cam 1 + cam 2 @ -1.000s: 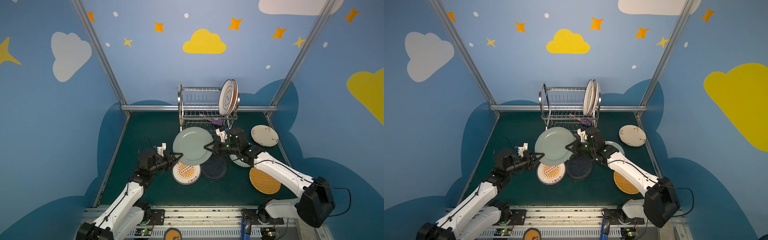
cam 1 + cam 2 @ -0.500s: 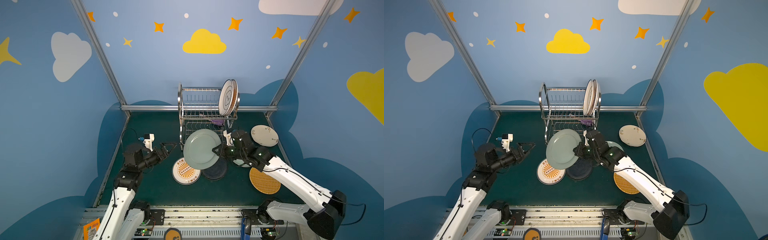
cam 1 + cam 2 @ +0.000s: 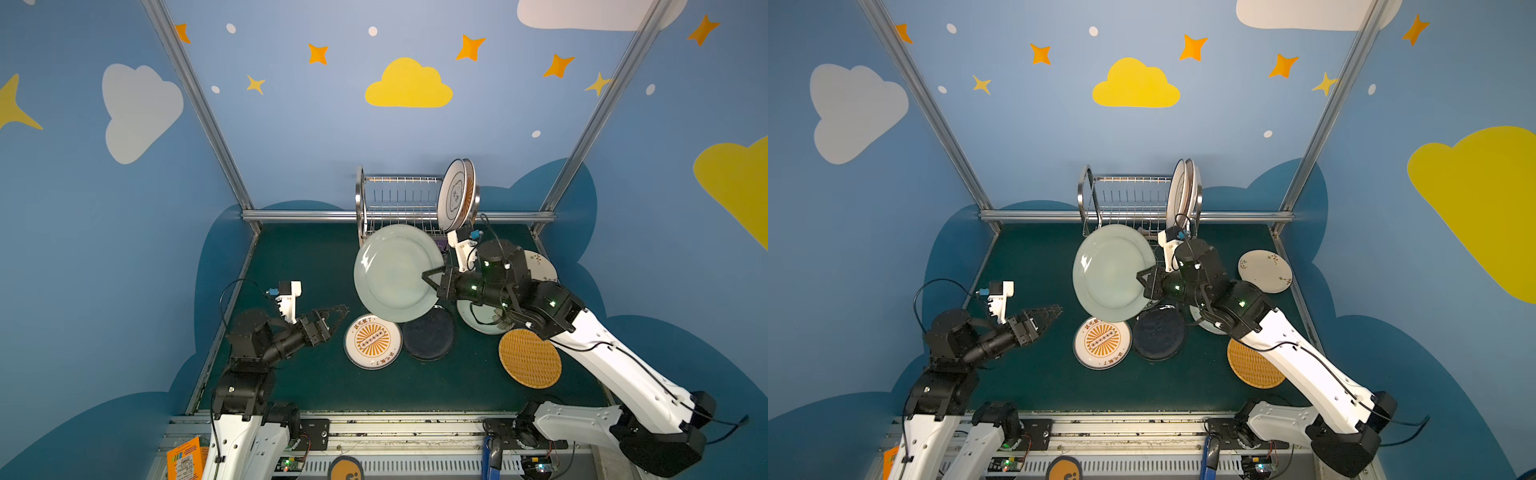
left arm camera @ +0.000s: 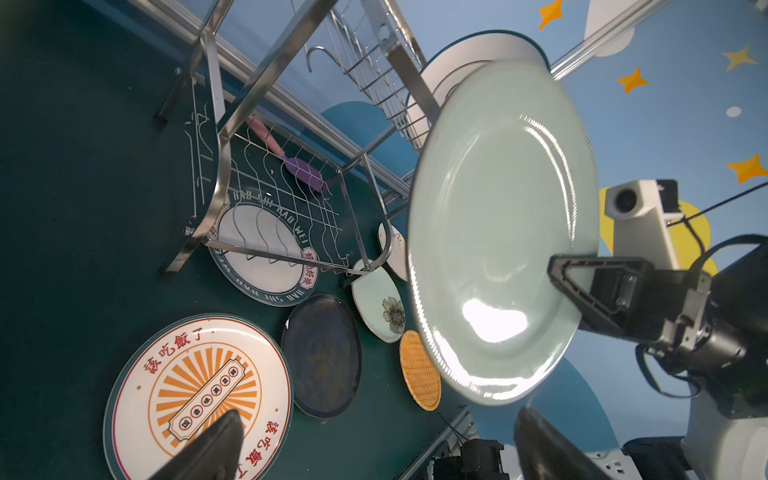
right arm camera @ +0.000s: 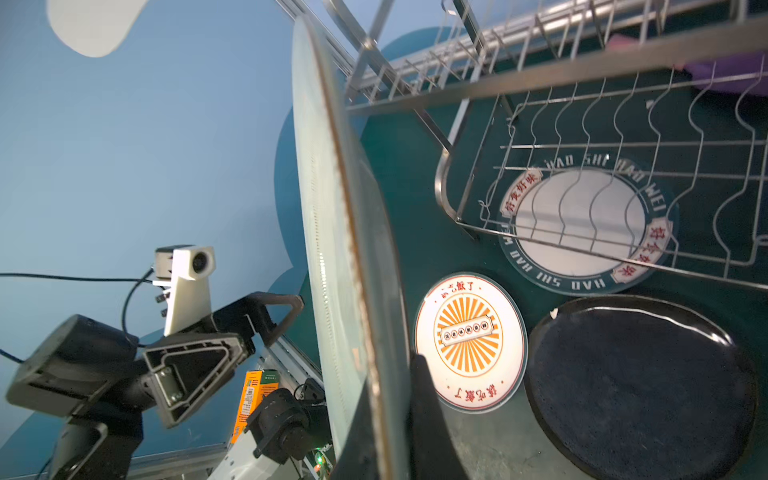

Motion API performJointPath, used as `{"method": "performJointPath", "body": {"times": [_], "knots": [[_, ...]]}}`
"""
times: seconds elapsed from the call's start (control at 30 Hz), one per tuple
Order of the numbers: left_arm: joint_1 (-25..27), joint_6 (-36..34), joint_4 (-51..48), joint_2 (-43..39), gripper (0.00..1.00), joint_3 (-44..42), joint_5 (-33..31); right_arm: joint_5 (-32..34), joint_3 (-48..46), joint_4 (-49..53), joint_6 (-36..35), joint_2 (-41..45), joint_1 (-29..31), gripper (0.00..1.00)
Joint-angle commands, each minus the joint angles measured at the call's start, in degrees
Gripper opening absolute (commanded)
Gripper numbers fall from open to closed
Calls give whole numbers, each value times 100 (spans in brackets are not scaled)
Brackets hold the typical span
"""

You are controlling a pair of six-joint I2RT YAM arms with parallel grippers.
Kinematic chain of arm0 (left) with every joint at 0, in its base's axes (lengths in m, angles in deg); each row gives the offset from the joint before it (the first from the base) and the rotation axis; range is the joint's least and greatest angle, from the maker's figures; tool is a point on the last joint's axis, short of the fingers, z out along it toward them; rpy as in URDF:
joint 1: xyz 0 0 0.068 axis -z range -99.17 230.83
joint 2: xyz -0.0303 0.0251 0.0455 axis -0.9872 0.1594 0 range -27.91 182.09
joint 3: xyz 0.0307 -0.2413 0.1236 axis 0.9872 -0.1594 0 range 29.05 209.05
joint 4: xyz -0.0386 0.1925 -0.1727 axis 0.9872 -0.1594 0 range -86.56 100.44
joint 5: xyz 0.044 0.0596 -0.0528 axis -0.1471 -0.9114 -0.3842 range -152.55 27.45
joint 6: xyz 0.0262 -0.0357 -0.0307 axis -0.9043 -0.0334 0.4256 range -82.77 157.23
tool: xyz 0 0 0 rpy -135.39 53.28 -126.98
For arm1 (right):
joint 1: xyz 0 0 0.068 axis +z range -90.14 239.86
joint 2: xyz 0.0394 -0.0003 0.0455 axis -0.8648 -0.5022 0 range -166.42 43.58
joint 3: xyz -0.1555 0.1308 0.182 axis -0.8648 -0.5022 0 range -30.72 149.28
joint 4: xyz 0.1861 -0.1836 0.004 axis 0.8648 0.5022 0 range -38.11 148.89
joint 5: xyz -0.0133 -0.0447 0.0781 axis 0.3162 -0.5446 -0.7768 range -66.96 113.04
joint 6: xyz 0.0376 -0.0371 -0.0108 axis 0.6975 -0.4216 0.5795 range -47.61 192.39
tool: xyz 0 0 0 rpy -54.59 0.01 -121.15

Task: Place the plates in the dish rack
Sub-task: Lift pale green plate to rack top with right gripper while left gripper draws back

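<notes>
Right gripper (image 3: 432, 284) is clamped on the right rim of the pale green plate (image 3: 395, 272), which hangs tilted on edge just in front of the dish rack (image 3: 361, 195). Left gripper (image 3: 338, 316) is spread wide and empty, left of the sunburst plate (image 3: 372, 340).

Imo the trick here: turn the plate parallel to the slots, come in above the upper tier, and drop it into a free slot left of the two plates (image 3: 455, 195) standing at the right end, without bumping them.

The lower tier only holds a purple utensil (image 4: 302, 170). The lettered plate (image 4: 257, 249) looks to lie flat on the table under it.
</notes>
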Motion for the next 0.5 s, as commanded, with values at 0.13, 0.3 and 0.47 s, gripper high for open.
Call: {"method": "performJointPath", "body": {"times": [0.13,0.3,0.47], "knots": [[-3,-251,-286,-474,100,-90,-305,895,1518,-813,-810,-196,172,0],[7,-178,-172,-668,100,-157,-166,1884,2544,-680,-1331,-667,238,0],[21,-148,-155,-834,100,-210,-261,3304,3459,-603,-2013,-1345,244,0]]}}
